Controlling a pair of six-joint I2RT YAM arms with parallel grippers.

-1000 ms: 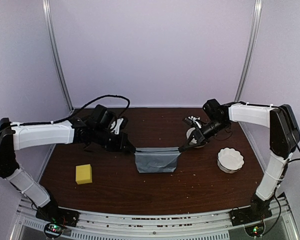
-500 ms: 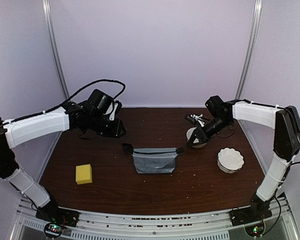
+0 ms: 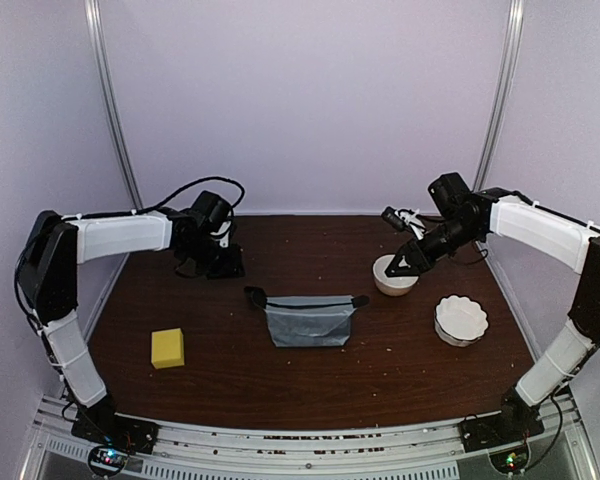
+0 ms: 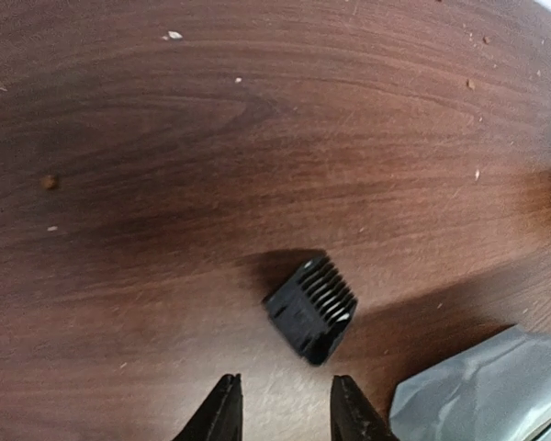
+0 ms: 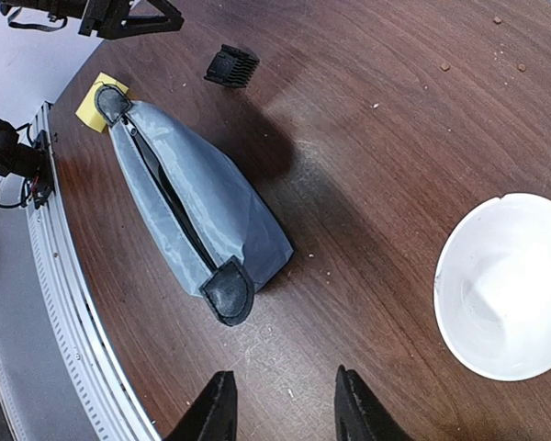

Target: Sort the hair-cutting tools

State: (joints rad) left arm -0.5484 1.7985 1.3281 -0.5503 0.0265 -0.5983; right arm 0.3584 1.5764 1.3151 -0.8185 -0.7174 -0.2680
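A tiny black comb-toothed attachment lies on the brown table just ahead of my left gripper, whose jaws stand open with nothing between them. The right wrist view shows the same attachment beyond the grey zip pouch. My right gripper hangs open and empty over bare wood between the pouch's black end tab and a white bowl. From above, the left gripper is at the back left and the right gripper is by the bowl. No other cutting tools show.
The pouch stands upright mid-table. A second, fluted white bowl sits to the right. A yellow sponge lies front left. Crumbs dot the wood. A corner of the pouch lies right of my left fingers.
Both grippers were shut on the pouch's end tabs; they have opened, let go and drawn back toward the rear corners. The pouch still stands upright on the table.
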